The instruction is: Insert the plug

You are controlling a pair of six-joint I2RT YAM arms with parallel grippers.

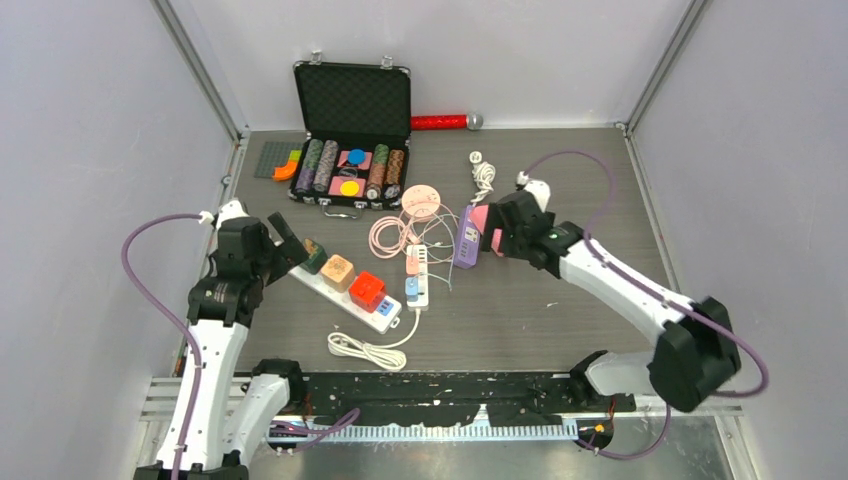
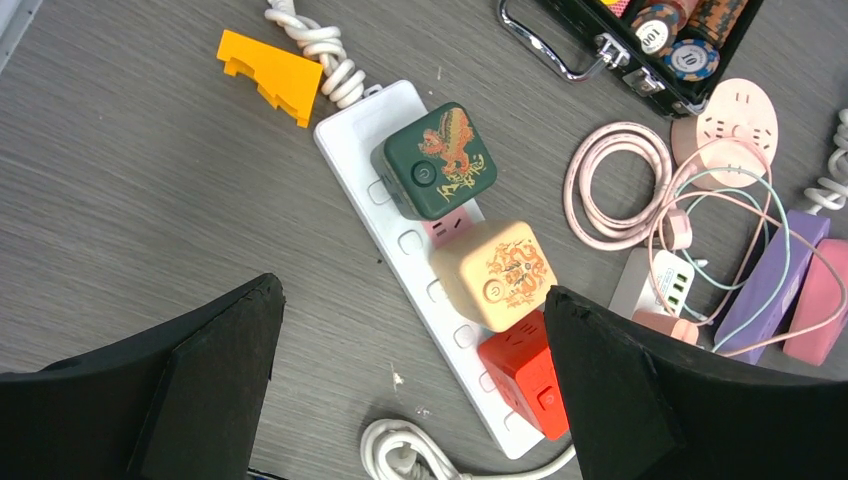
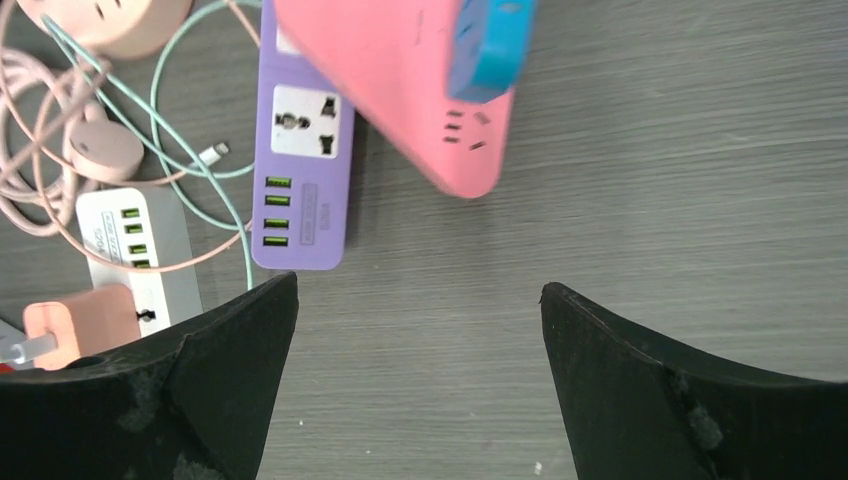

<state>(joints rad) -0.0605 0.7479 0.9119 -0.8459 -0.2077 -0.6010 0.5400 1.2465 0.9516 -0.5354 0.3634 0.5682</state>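
Nearest you, the white power strip (image 2: 352,150) is already carrying three cube adapters (image 2: 495,275). Your left gripper (image 2: 412,292) is hovering over it with its jaws spread wide, gripping nothing. Further right, your right gripper (image 3: 420,290) is hanging released and empty above the purple strip (image 3: 305,180) and the pink strip (image 3: 400,80). Farthest, a loose corded white plug (image 1: 478,158) is lying apart from both grippers, and your plug is probably the blue cube adapter at the pink strip. That adapter is already on the pink strip's sockets.
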